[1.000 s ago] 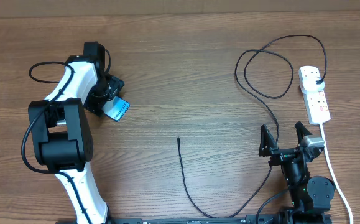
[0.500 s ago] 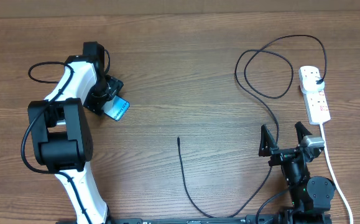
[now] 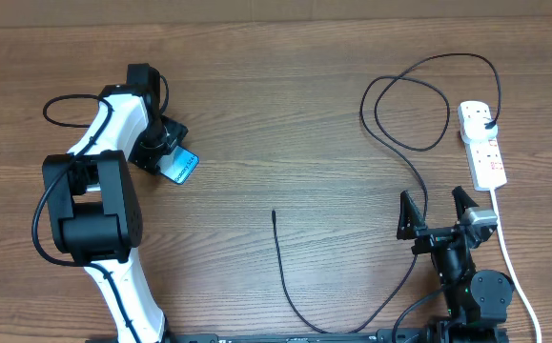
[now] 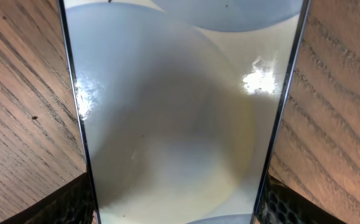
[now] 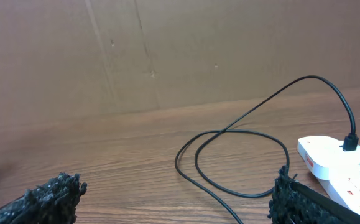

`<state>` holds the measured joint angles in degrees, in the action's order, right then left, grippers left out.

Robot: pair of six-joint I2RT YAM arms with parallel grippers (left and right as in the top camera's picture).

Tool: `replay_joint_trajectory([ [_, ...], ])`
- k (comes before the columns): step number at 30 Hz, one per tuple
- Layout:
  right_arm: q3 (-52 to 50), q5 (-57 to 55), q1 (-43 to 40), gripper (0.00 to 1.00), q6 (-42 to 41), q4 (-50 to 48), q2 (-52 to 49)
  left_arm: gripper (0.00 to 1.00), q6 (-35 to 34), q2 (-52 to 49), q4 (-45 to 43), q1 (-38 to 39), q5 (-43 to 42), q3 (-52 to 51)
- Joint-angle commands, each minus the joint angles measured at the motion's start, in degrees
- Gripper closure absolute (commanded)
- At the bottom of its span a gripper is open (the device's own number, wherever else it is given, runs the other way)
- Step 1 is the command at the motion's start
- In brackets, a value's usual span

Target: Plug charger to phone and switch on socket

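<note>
Risk at the table's left edge: the left gripper point(image 3: 169, 155) straddles the phone point(image 3: 183, 169), its fingers point(image 4: 73, 209) flanking the handset's long sides. Whether they press on it cannot be told. A shallow pinch could let the glossy glass slip or twist. A dragged phone could also knock the charger point(image 3: 285, 272), whose free tip lies mid-table, out of line. The right gripper point(image 3: 432, 200) sits with its jaws spread wide and empty near the socket point(image 3: 486, 157) by the right edge. From above the phone glows cyan. Close up it shows pale reflections, glare and thin dark edges.
</note>
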<state>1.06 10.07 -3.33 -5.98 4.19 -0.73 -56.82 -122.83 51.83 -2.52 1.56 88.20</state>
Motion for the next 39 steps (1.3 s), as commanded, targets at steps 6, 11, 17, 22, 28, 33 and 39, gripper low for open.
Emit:
replay_joint_trajectory([
  [6, -0.6, -0.6, 0.3, 0.0, 0.0, -0.2, 0.5, 0.38, 0.0, -2.5, -1.1, -0.2, -1.1, -1.9],
  [11, -0.6, -0.6, 0.3, 0.0, 0.0, -0.2, 0.5, 0.5, 0.0, -2.5, -1.3, -0.2, -1.2, -1.9],
  [17, -0.6, -0.6, 0.3, 0.0, 0.0, -0.2, 0.5, 0.84, 0.0, -2.5, -1.4, -0.2, -1.2, -1.9],
  [22, -0.6, -0.6, 0.3, 0.0, 0.0, -0.2, 0.5, 0.96, -0.2, -2.5, -1.5, -0.2, -1.2, -1.9],
  [28, -0.6, -0.6, 0.3, 0.0, 0.0, -0.2, 0.5, 0.96, -0.2, -2.5, -1.6, -0.2, -1.2, -1.9],
  [33, -0.6, -0.6, 0.3, 0.0, 0.0, -0.2, 0.5, 0.96, -0.2, -2.4, -1.5, -0.2, -1.1, -1.8],
  [39, -0.6, -0.6, 0.3, 0.0, 0.0, -0.2, 0.5, 0.96, -0.1, -1.9, -0.7, -0.2, -1.2, -0.6],
])
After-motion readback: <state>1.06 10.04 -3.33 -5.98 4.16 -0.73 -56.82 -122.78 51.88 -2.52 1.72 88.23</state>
